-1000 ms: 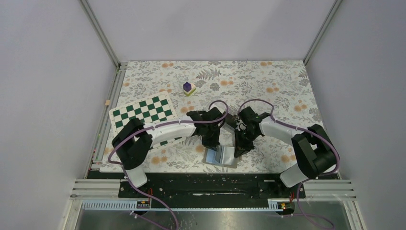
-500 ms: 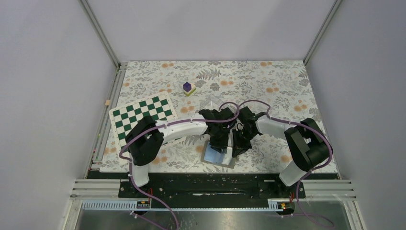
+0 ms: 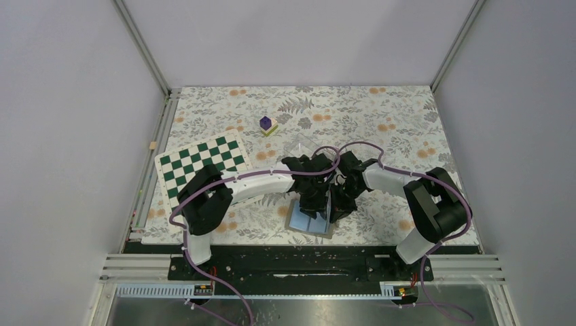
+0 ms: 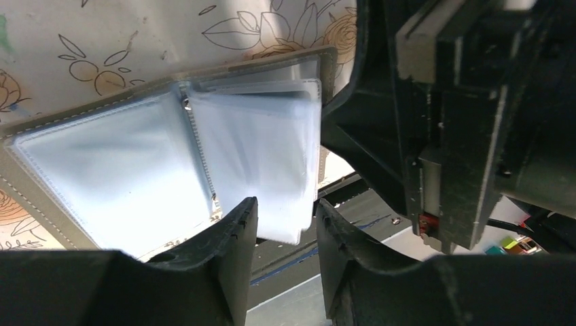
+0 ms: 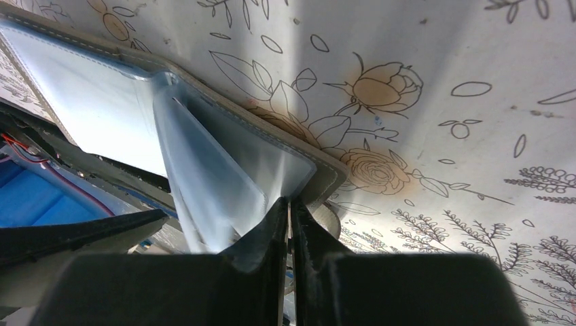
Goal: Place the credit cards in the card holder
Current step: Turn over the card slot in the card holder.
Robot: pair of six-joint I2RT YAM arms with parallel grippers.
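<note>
The card holder (image 3: 310, 224) lies open near the table's front edge, pale blue sleeves up. In the left wrist view the card holder (image 4: 115, 156) is spread flat, and one loose sleeve (image 4: 272, 156) hangs toward my left gripper (image 4: 285, 207). That gripper is open; the sleeve's corner is just beyond its tips and is not pinched. My left gripper (image 3: 315, 201) hovers over the holder. My right gripper (image 5: 289, 202) is shut on the right edge of the card holder (image 5: 88, 95). From above, the right gripper (image 3: 338, 206) sits at the holder's right side. The credit cards are out of view.
A green-and-white chessboard (image 3: 204, 160) lies at the left under the left arm. A purple cube (image 3: 266, 123) stands farther back. A clear plastic box (image 3: 303, 145) sits just behind the two grippers. The black base rail (image 3: 299, 261) runs right in front of the holder.
My left gripper moved right over the holder and went from shut to open. The holder now lies flatter. The right gripper stayed shut on its edge.
</note>
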